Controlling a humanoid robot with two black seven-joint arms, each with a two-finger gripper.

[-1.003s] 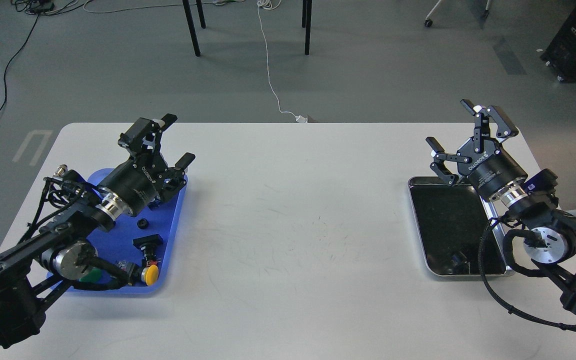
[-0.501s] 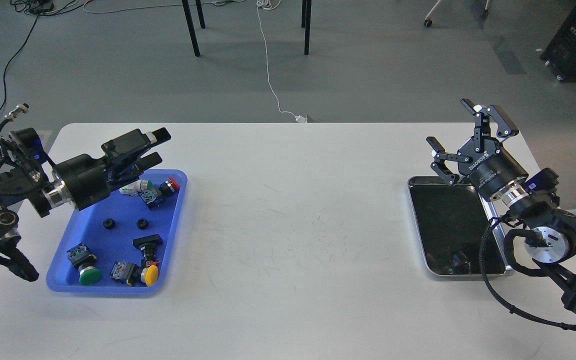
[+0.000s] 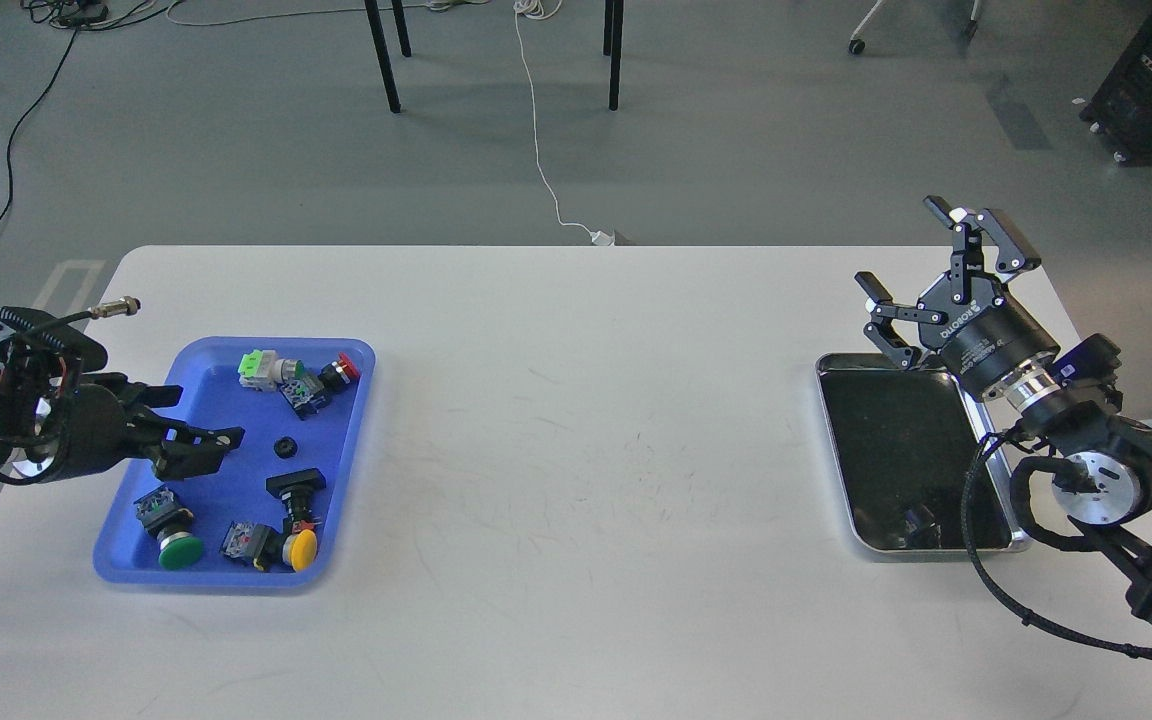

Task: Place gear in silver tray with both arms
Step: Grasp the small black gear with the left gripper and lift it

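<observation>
Currently the left gripper (image 3: 204, 450) sits low over the left half of the blue tray (image 3: 351, 450), pointing right, seen side-on and dark; can't tell whether its fingers are apart or whether anything is between them. One small black ring-shaped gear (image 3: 284, 446) lies free on the blue tray floor, just right of the left gripper's tip, not touching it. Other parts in that tray: a green-and-grey switch block (image 3: 264, 368) and a red-capped button (image 3: 341, 369) at the far edge, a blue-bodied switch (image 3: 303, 392) between them, a black block (image 3: 294, 483) near the middle, a green-capped button (image 3: 172, 545) and a yellow-capped button (image 3: 299, 548) along the near edge. Right gripper (image 3: 921, 275) is spread wide, nothing in it, held above the table just past the far-left corner of the silver tray (image 3: 833, 450). Silver tray sits at the right end of the white table (image 3: 586, 450), well apart from the blue tray; its dark bottom shows a small dark shape near the front edge, can't tell if that is an object or a reflection. Right arm's wrist and cabling overlap the tray's right rim.
</observation>
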